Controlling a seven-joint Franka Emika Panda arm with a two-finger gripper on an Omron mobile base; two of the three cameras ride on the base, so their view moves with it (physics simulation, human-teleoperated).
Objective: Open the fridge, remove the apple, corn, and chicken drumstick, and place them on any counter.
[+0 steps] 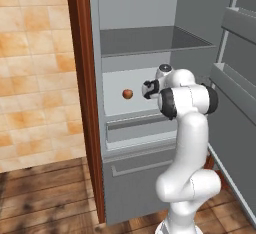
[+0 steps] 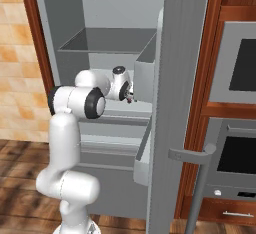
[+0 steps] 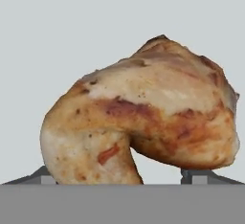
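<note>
The fridge (image 1: 137, 8) stands open, its door (image 2: 175, 103) swung out to the right. A small red apple (image 1: 127, 94) lies on the pale middle shelf. My arm reaches onto that shelf, and my gripper (image 1: 148, 89) (image 2: 130, 96) is just right of the apple. In the hand view the golden-brown chicken drumstick (image 3: 143, 113) looms very close, with my gripper (image 3: 122, 177) open and one dark fingertip (image 3: 43, 175) low on each side of it. The corn is hidden and the counter is out of view.
An empty grey shelf (image 1: 150, 40) sits above the hand, and a drawer (image 1: 135, 128) lies below it. Door bins (image 1: 237, 25) jut out on the right. Dark wall ovens (image 2: 240, 68) stand beyond the door. A tiled wall (image 1: 30, 78) and wood floor (image 1: 45, 193) lie to the left.
</note>
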